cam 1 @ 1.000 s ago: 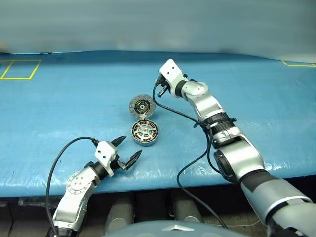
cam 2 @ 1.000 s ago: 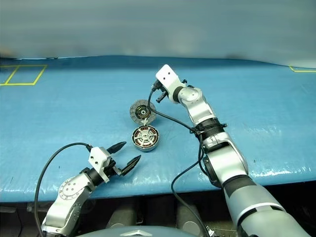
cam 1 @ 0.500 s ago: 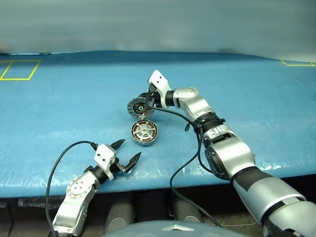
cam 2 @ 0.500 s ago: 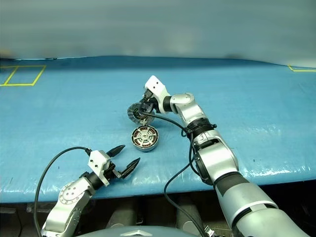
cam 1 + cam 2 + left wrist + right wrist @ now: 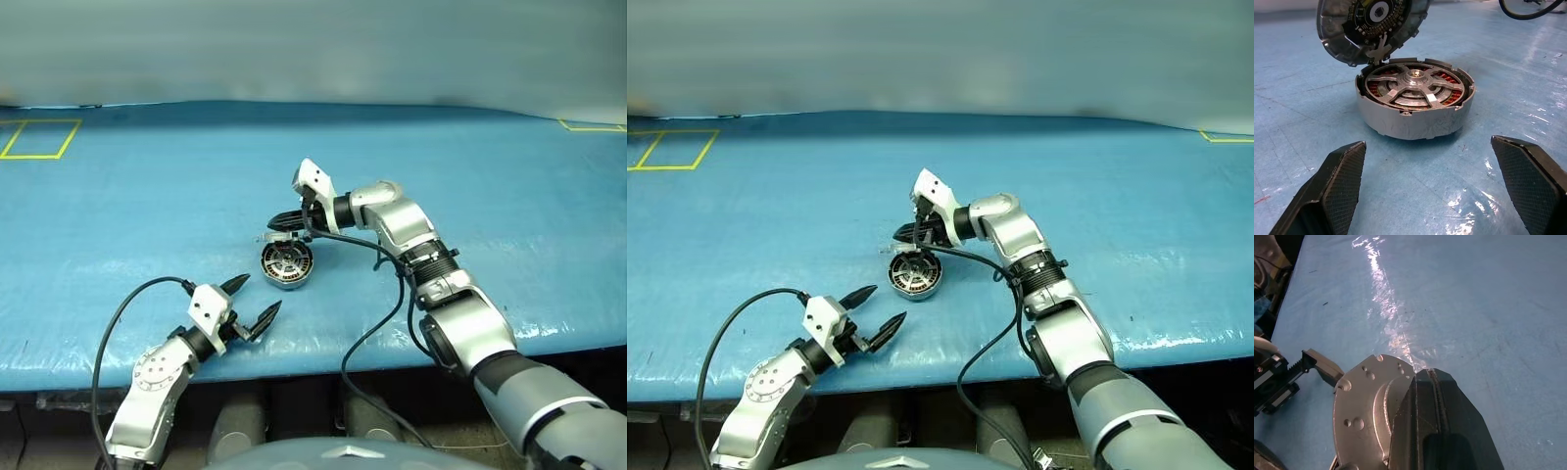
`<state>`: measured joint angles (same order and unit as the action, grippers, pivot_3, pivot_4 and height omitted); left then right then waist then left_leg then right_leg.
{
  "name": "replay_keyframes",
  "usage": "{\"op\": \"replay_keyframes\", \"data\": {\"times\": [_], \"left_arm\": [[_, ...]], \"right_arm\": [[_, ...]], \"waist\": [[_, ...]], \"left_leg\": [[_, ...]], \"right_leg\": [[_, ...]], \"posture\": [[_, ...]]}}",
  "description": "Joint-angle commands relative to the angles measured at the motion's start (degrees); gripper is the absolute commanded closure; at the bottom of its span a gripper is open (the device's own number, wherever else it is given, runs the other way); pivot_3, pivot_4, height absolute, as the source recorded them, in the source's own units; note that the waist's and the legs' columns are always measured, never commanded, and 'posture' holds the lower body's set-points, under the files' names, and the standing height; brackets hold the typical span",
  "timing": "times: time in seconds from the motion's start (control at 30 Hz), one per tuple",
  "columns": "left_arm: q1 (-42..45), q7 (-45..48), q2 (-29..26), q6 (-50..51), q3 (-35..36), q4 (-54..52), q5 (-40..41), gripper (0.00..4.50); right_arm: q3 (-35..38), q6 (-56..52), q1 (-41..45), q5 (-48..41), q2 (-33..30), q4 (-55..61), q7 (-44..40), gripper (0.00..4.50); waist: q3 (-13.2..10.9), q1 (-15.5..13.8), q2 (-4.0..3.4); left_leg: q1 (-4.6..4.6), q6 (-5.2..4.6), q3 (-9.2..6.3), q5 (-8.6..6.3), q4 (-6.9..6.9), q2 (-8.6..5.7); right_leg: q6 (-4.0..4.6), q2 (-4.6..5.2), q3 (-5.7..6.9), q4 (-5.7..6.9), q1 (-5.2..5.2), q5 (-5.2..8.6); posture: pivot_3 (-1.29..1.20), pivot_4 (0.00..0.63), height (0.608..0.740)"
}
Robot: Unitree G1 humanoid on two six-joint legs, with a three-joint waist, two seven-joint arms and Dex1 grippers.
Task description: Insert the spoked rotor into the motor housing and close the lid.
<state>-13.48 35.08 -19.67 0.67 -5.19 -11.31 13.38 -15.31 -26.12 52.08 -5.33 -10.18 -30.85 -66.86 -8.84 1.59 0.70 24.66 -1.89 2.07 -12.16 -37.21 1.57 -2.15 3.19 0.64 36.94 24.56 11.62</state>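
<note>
The motor housing (image 5: 1415,123) stands on the blue table in front of my left gripper. The spoked rotor (image 5: 1411,89) sits inside it, silver spokes and hub up, with copper windings showing around its rim. The lid (image 5: 1371,22) hangs tilted over the housing's far edge, its dark-centred ribbed face turned down toward the rotor. My right gripper (image 5: 276,222) is shut, and its fingers (image 5: 1437,426) lie against the lid's plain grey back (image 5: 1364,406). My left gripper (image 5: 253,301) is open and empty, a short way in front of the housing.
The blue cover (image 5: 470,196) stretches wide on all sides of the housing. A yellow taped square (image 5: 39,137) marks the far left corner. Black cables loop from both wrists, and the right one (image 5: 377,323) hangs over the table's front edge.
The lid lay flat behind the housing with its ribbed face up. My shut right gripper swung down and toward me, tipping it up and over the housing. My left gripper stayed put.
</note>
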Motion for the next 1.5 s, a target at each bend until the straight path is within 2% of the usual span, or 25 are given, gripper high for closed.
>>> {"op": "replay_keyframes", "data": {"times": [0.03,0.3,0.63,0.83,0.9,1.03,1.13,1.3,1.5], "left_arm": [[0.54,0.20,0.16,-1.06,-0.35,-0.25,-0.35,0.00],[0.96,0.14,-0.04,-0.53,-0.10,-0.34,-0.18,0.00],[1.36,-0.01,-0.40,-0.08,0.31,-0.68,-0.10,0.00],[1.39,0.12,-0.61,0.48,0.19,-1.07,0.10,0.00],[1.23,0.02,-0.63,0.69,0.20,-1.28,0.18,0.00],[0.93,-0.01,-0.77,1.03,0.30,-1.56,0.30,0.00],[0.86,0.10,-0.88,1.02,0.38,-1.69,0.30,0.00],[1.32,0.27,-0.48,-0.10,0.54,-1.22,0.47,0.00],[1.95,0.13,0.28,-0.72,0.82,-0.70,0.72,0.00]], "right_arm": [[-0.91,-2.12,-1.56,-1.35,-0.77,5.96,-1.23,4.48],[-1.32,-4.48,-7.12,-2.31,-1.10,12.35,1.88,4.48],[-0.60,-9.57,-18.47,-5.21,-2.03,23.64,8.64,4.48],[-0.43,-13.35,-25.02,-7.12,-4.68,35.79,12.41,4.48],[1.79,-15.30,-27.76,-9.78,-3.63,43.17,15.56,4.48],[5.09,-20.88,-31.94,-10.34,1.54,55.96,28.55,4.48],[3.83,-22.73,-35.38,-7.08,4.95,61.75,38.13,3.99],[-4.40,-24.61,-39.39,0.24,7.77,63.63,50.49,2.27],[-9.31,-24.59,-38.19,4.09,8.29,60.55,55.08,0.30]], "waist": [[0.00,-0.05,0.00],[0.00,-0.18,0.01],[0.01,-0.41,0.02],[0.02,-0.51,0.03],[0.02,-0.61,0.03],[0.02,-0.42,0.03],[0.05,-0.61,0.06],[0.05,-0.71,0.05],[0.05,-0.58,0.05]], "left_leg": [[0.00,0.00,0.00,0.00,0.00,0.00],[0.00,0.00,0.00,0.00,-0.01,0.00],[0.00,0.00,0.00,0.00,-0.06,-0.01],[-0.01,0.01,-0.02,-0.01,-0.08,0.00],[0.02,0.01,-0.02,-0.01,-0.07,0.00],[0.02,0.01,-0.02,-0.01,-0.05,0.03],[-0.02,0.05,-0.06,-0.01,-0.06,0.07],[0.01,0.09,-0.02,-0.05,-0.07,0.00],[0.01,0.08,-0.07,-0.04,-0.06,0.07]], "right_leg": [[0.00,0.00,0.00,0.00,0.00,0.00],[0.00,0.00,0.02,0.00,-0.02,0.00],[-0.01,0.01,0.01,0.00,-0.03,0.00],[-0.01,0.01,0.03,-0.01,-0.03,0.01],[-0.01,0.02,0.02,-0.02,-0.01,0.01],[-0.10,0.01,0.01,0.02,0.02,0.06],[-0.23,0.00,0.06,0.00,0.02,0.16],[-0.21,0.33,0.15,-0.09,0.17,0.14],[-0.18,0.27,0.25,-0.06,0.14,0.14]], "posture": [[0.00,0.150,0.740],[0.00,0.150,0.740],[0.00,0.150,0.740],[0.00,0.150,0.740],[0.00,0.150,0.740],[0.00,0.150,0.740],[0.00,0.150,0.740],[0.00,0.150,0.740],[0.00,0.150,0.740]]}}
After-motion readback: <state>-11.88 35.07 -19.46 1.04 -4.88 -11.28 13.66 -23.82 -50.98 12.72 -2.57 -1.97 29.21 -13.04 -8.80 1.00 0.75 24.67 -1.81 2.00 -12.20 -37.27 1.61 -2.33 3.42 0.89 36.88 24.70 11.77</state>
